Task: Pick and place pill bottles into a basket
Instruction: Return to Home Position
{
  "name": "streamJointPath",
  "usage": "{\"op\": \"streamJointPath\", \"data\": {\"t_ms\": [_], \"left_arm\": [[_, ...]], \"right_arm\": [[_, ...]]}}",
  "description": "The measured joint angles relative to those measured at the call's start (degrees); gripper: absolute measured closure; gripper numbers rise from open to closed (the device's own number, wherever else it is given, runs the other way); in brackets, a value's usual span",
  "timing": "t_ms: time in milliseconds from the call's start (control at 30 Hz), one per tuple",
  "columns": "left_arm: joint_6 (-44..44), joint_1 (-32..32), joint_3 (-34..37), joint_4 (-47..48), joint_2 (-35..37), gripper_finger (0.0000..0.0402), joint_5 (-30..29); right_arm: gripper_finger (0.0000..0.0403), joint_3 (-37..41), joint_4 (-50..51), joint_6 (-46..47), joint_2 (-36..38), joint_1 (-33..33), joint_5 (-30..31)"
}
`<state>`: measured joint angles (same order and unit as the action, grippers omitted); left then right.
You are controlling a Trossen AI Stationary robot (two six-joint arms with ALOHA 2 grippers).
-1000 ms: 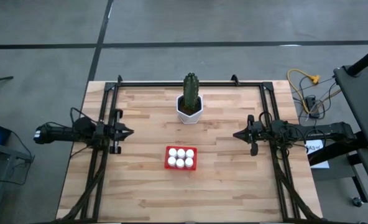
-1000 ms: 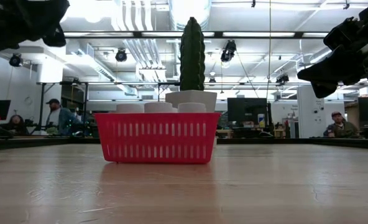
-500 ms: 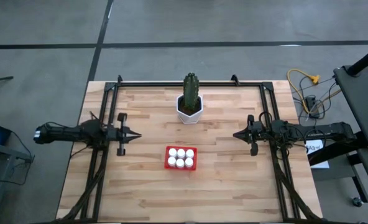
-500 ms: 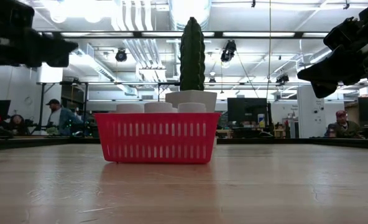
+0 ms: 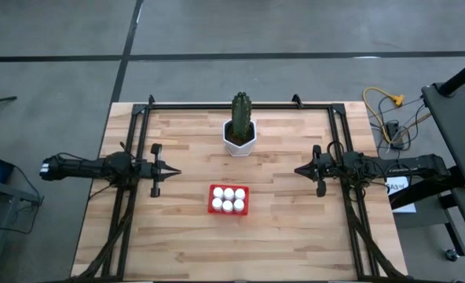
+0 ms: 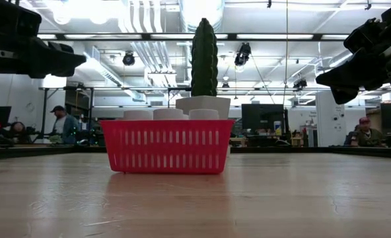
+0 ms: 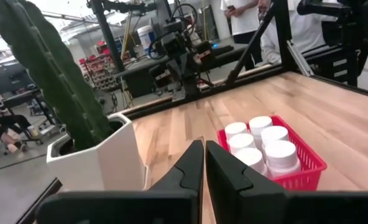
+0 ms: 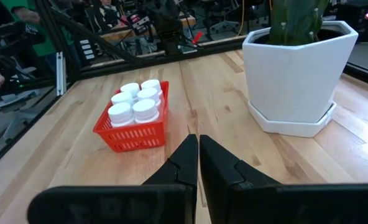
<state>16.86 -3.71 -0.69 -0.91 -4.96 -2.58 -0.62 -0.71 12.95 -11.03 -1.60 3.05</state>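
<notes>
Pill bottles (image 5: 228, 199), six in all, are packed upright in the red basket (image 5: 228, 212) at the middle of the table (image 5: 295, 236), with the white cactus pot (image 5: 239, 141) set near its far side. The left gripper (image 5: 170, 170) and right gripper (image 5: 299, 169) are held well apart from the basket, one on each side, fingers closed together and empty.

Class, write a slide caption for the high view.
Six pill bottles fill the red basket; left gripper and right gripper wait shut, either side.
</notes>
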Motion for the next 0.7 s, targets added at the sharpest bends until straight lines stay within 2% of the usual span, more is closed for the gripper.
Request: {"op": "streamJointPath", "data": {"t_ms": [167, 700], "left_arm": [[0.0, 0.0, 0.1, -2.8, -1.5, 0.0401, -0.5], [0.0, 0.0, 0.1, -3.1, -4.5, 0.0402, 0.0]], "right_arm": [[0.0394, 0.0, 0.0, 0.0, 0.0, 0.0, 0.0], [0.0394, 0.0, 0.0, 0.0, 0.0, 0.0, 0.0]]}}
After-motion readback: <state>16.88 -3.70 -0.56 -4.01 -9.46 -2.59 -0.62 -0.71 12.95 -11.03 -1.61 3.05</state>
